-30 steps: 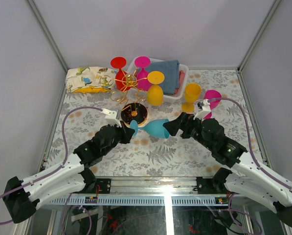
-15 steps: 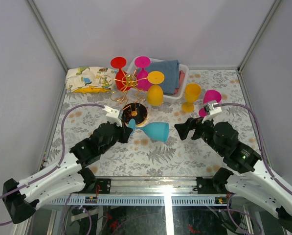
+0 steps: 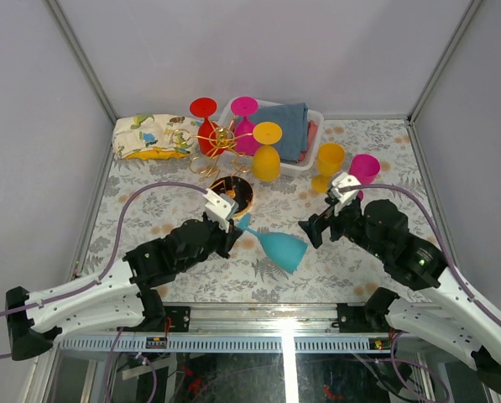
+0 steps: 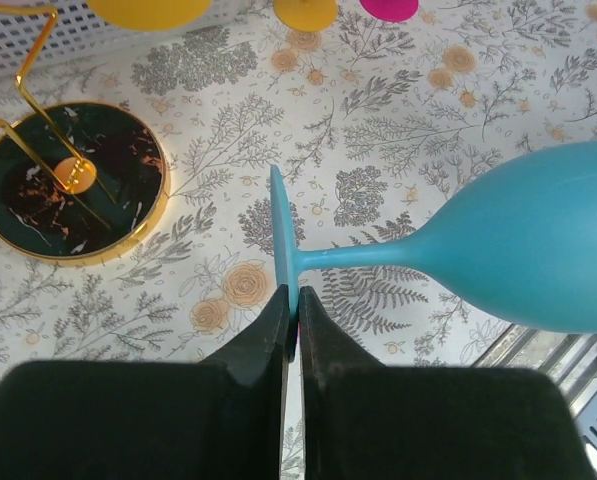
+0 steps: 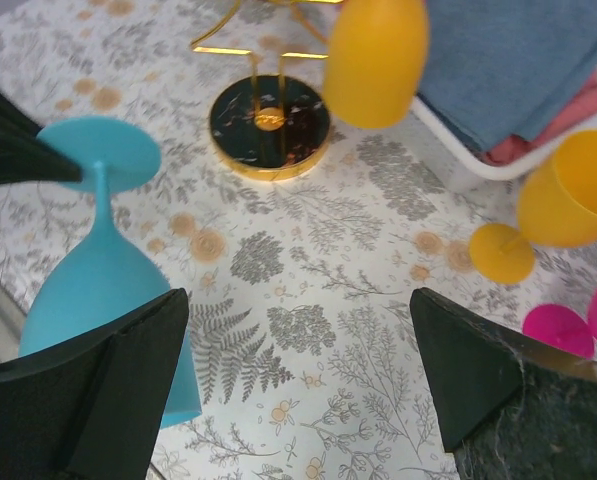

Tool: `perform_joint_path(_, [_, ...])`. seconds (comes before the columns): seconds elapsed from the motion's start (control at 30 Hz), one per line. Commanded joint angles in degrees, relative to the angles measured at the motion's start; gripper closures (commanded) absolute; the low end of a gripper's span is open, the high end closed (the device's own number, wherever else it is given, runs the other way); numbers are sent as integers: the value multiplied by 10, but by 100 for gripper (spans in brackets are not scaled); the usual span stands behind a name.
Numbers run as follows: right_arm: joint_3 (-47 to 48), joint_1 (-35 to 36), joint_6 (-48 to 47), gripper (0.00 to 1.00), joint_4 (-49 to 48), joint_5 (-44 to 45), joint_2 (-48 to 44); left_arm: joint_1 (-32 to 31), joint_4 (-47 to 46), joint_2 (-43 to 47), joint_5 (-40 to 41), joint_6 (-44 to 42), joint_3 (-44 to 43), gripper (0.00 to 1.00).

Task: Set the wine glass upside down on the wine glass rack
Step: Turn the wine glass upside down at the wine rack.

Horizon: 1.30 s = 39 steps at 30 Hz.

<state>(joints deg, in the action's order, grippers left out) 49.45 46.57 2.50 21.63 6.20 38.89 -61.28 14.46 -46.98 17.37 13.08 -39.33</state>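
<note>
— Turquoise plastic wine glass (image 3: 281,246), where is it sitting right now?
— It is hanging sideways over the fern-printed tablecloth (image 3: 149,201), on the arms' side of the thin gold wire rack with the round dark base (image 3: 237,195). It is near that base but not touching it.
— Who is holding it?
— The left gripper (image 3: 232,227) is pinching the flat foot edge-on, jaws clamped tight on it. The bowl is pointing toward the right gripper (image 3: 310,231).
— And that one?
— Its jaws are standing wide apart, gripping nothing, just beside the bowl.
</note>
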Motion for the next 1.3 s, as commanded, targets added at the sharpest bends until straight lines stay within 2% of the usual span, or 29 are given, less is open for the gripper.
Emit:
perform_joint_path(0.0, [34,5,-79,0,-4,-131,41,-9,8,10,4,-66,-34,100])
perform_joint_path(0.33, [63,5,-140,1,-74,-335,133,-10,85,21,-71,-168,-104,100])
perform_joint_path(0.63, [89,4,-202,7,-93,-400,182,-10,114,19,-127,-244,-123,100])
perform_joint_path(0.77, [90,5,-210,12,-114,-414,178,-10,106,19,-154,-272,-128,100])
perform_joint_path(0.83, [91,4,-209,18,-123,-429,176,-10,106,18,-173,-282,-134,100])
perform_joint_path(1.03, [96,5,-204,26,-136,-472,175,-10,109,19,-220,-297,-147,100])
perform_joint_path(1.27, [102,5,-214,30,-131,-489,188,-10,124,-7,-285,-309,-174,100])
